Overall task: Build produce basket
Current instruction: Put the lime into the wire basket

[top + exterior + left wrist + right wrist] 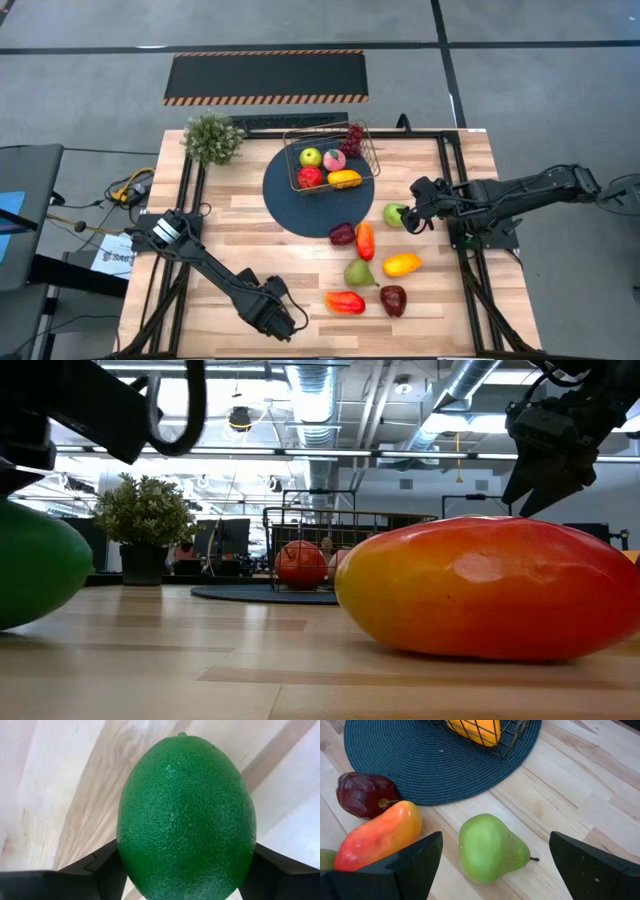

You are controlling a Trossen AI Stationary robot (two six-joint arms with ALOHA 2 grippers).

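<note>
My left gripper [278,318] is near the table's front edge, shut on a green lime [186,815]; the gripper hides the lime in the high view. My right gripper [412,212] is open over a green pear [490,847], its fingers on either side of the pear and apart from it. In the low view it hangs above the table [545,465]. The wire basket [366,158] stands on a dark blue round mat [285,205] and holds a green apple [311,157], a peach, a red fruit, a mango and grapes. Several more fruits [365,240] lie on the table. My left gripper has the lime between its two fingers, one against each long side [122,857], at about its widest part. The fingers lie along the lime. In the low view the lime's underside [30,615] is down at the tabletop; whether it is lifted, I cannot tell.
A potted plant [213,137] stands at the far left corner. A red-orange fruit [490,590] fills the low view's right. Dark red, orange and green fruits [393,299] lie in the near right part. Bare wood lies at the left [200,220].
</note>
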